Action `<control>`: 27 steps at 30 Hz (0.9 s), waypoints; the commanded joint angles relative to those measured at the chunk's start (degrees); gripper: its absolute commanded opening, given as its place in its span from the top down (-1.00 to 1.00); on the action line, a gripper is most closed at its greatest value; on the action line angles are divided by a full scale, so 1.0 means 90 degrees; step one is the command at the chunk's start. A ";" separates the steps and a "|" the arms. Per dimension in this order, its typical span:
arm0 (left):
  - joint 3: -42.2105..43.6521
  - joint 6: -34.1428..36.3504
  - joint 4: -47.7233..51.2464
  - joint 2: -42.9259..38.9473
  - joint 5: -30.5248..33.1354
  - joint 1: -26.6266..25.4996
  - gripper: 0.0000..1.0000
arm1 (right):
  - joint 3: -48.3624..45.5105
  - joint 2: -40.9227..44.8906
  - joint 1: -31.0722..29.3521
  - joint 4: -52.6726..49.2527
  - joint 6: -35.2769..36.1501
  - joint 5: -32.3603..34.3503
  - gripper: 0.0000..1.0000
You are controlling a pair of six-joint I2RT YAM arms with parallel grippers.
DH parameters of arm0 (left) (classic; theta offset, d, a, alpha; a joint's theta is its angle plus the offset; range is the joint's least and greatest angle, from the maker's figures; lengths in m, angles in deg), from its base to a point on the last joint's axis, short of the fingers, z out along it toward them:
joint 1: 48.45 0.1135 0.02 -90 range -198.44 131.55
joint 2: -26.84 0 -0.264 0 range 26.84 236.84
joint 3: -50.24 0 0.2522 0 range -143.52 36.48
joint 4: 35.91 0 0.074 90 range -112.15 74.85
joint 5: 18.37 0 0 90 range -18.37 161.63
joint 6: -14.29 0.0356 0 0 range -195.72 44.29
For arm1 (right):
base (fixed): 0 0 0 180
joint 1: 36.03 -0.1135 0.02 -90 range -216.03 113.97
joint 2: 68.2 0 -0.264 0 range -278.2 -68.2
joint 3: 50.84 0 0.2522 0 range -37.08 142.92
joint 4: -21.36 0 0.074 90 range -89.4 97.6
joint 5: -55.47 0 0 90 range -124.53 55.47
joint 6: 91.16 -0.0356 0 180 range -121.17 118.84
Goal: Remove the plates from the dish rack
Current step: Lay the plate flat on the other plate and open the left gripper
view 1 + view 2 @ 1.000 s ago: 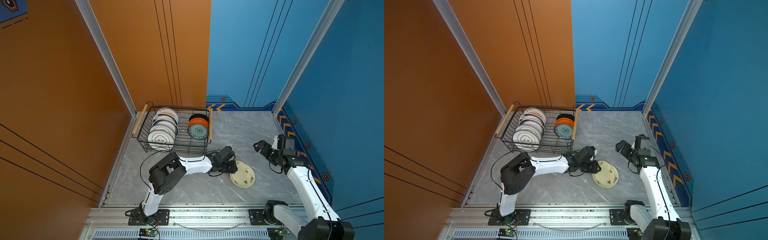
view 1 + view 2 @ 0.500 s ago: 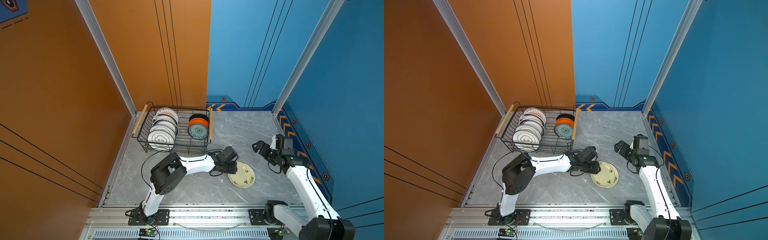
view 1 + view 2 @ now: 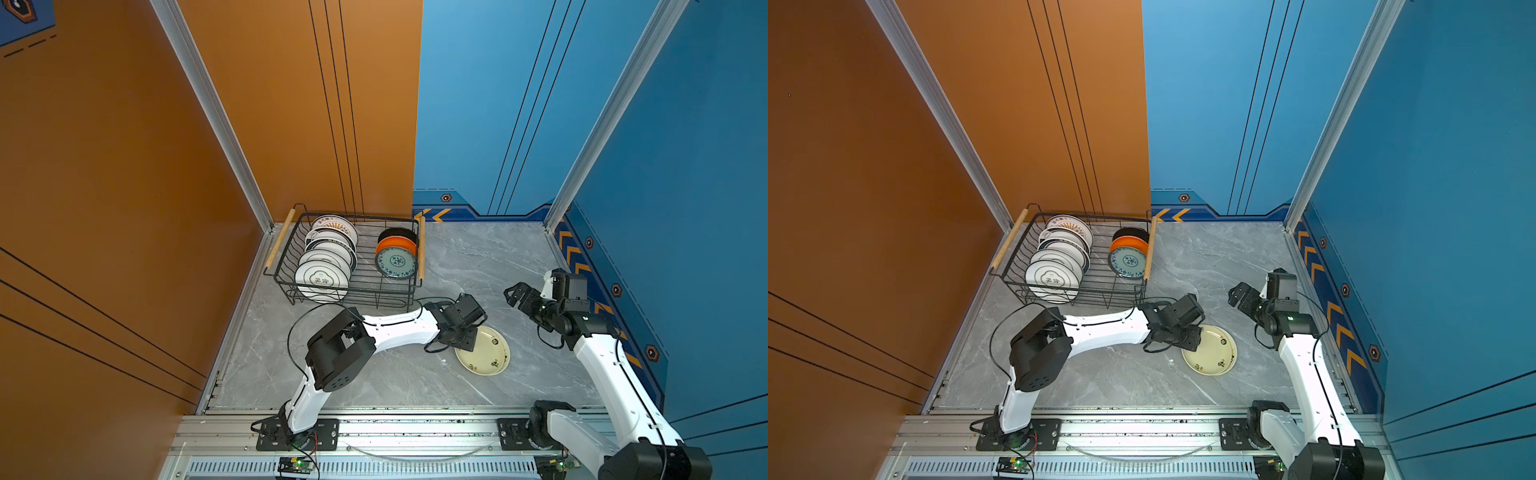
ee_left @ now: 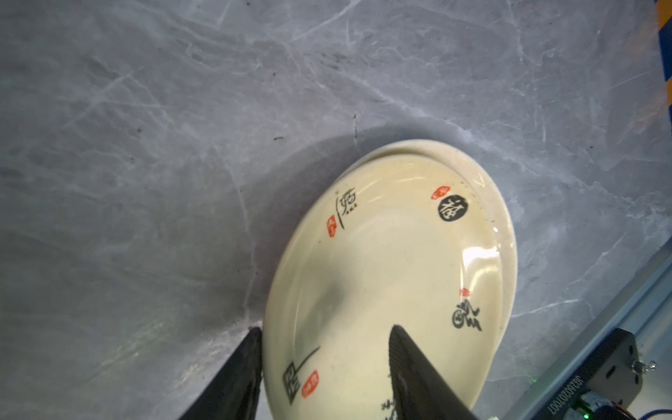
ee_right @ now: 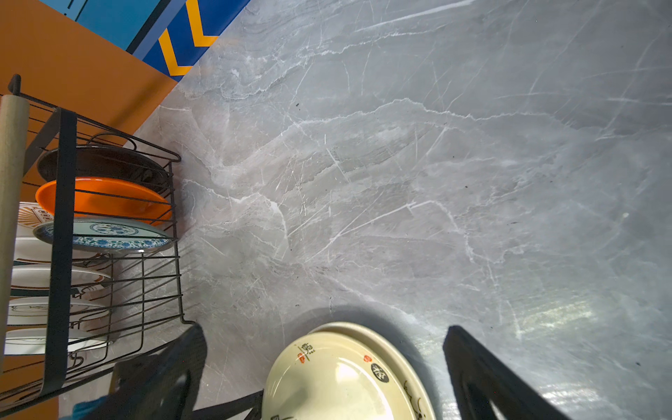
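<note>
The left gripper [image 4: 324, 331] stands open astride the rim of a cream plate [image 3: 486, 353] marked with ink characters and red seals. One finger [image 4: 238, 367] is just outside the rim over the grey marble tabletop [image 3: 478, 257], the other above the plate's well, and nothing is pinched. A second cream rim [image 4: 411, 145] shows beneath it. The right gripper [image 3: 514, 292] hangs spread wide and empty, off to that plate's right. Behind and left of the left gripper, the dish rack [image 3: 365, 284] holds a row of white plates [image 3: 322, 278] on edge — plus a teal-patterned plate [image 3: 396, 262], an orange plate [image 3: 395, 243] and a black plate [image 3: 397, 232].

Bright, even overhead light; both top views sharp. Glare marks the cream plate [image 4: 392, 262], soft shadow beside it; wrist-view foregrounds blur.
</note>
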 commanded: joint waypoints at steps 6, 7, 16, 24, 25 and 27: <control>-0.0278 0.0322 0.0388 0.0205 0.0127 -0.0079 -0.18 | 0.0181 0.0119 -0.0056 -0.0405 0.0172 0.0015 -1.00; -0.0304 0.0346 0.0387 0.0223 0.0091 -0.0091 -0.20 | 0.0191 0.0119 -0.0050 -0.0424 0.0166 0.0018 -1.00; -0.0674 0.0357 0.0719 0.0420 0.0184 -0.0255 -0.21 | 0.0298 0.0116 -0.0055 -0.0572 0.0259 0.0013 -1.00; -0.1036 0.0426 0.0964 0.0585 0.0263 -0.0357 -0.21 | 0.0299 0.0021 -0.0029 -0.0571 0.0351 -0.0078 -1.00; -0.1048 0.0433 0.0991 0.0586 0.0304 -0.0358 -0.21 | 0.0301 0.0005 -0.0019 -0.0571 0.0367 -0.0103 -1.00; -0.1039 0.0451 0.1030 0.0550 0.0442 -0.0362 -0.25 | 0.0305 -0.0019 -0.0011 -0.0570 0.0415 -0.0134 -1.00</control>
